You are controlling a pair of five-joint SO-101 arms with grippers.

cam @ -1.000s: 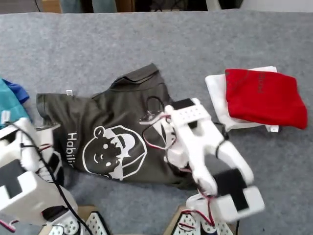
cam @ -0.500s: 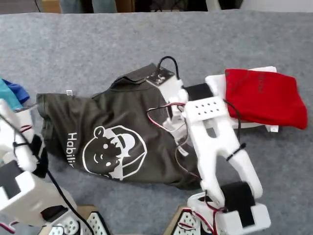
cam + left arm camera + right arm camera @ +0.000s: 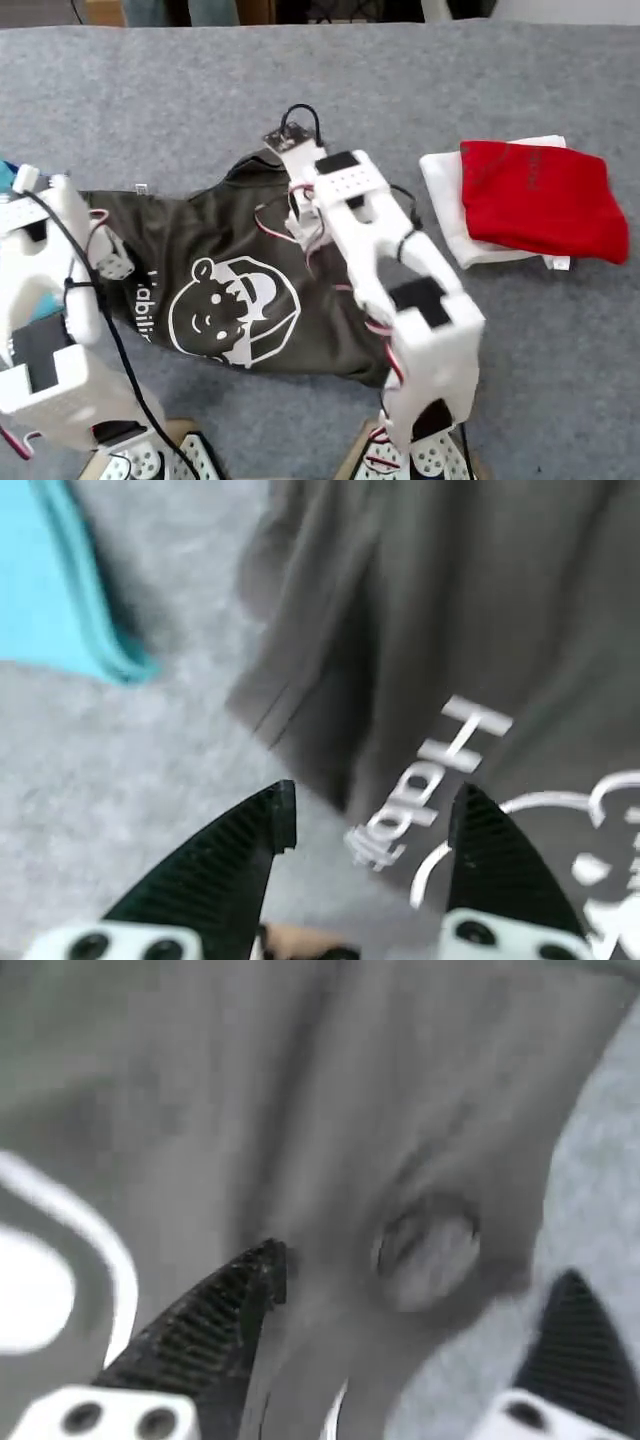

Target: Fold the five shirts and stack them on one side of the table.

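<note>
A dark olive shirt with a white bear print lies spread and rumpled mid-table. My right gripper hangs over its right edge. In the right wrist view this gripper is open above the olive cloth, near a round gap where the grey table shows. My left gripper is at the shirt's left sleeve. In the left wrist view it stands open over the sleeve edge and the white lettering. Neither holds anything. A folded red shirt rests on a folded white one at the right.
A teal shirt lies on the grey table cover at the far left, next to the olive sleeve. The back half of the table is bare grey felt. The arms' bases stand at the near edge.
The right arm has swung from the shirt's near right side to over its right edge. The left arm has moved away from the near edge to the left sleeve.
</note>
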